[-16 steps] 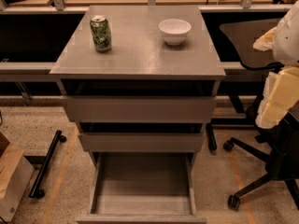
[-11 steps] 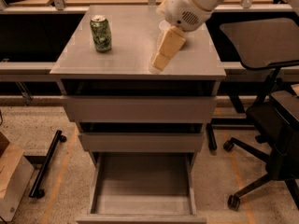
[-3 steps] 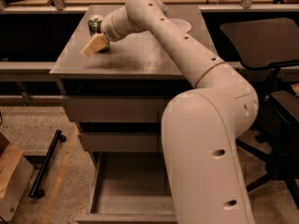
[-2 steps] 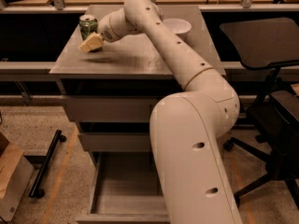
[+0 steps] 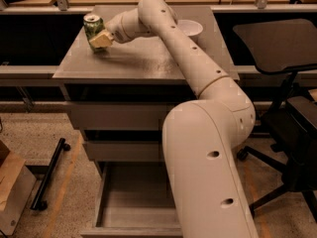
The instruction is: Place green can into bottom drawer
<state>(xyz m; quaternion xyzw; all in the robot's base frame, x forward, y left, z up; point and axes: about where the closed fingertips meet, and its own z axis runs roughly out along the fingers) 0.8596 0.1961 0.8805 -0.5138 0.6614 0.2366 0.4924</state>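
Observation:
The green can (image 5: 92,28), with mottled green sides and a silver top, stands at the far left of the grey cabinet top (image 5: 143,58). My gripper (image 5: 100,39) reaches over from the right and is closing on the can's lower part. One tan finger (image 5: 103,38) lies across the can's front and the other is hidden behind it. The bottom drawer (image 5: 130,207) is pulled open below, a wide grey tray. My arm's big lower segment (image 5: 208,172) covers its right part.
A white bowl (image 5: 192,28) sits at the back right of the cabinet top, partly behind my arm. The two upper drawers (image 5: 114,115) stick out slightly. A black office chair (image 5: 285,48) stands to the right. A cardboard box (image 5: 12,192) is on the floor at the left.
My gripper has closed in on the can and come down. The can has shifted slightly to the left with it.

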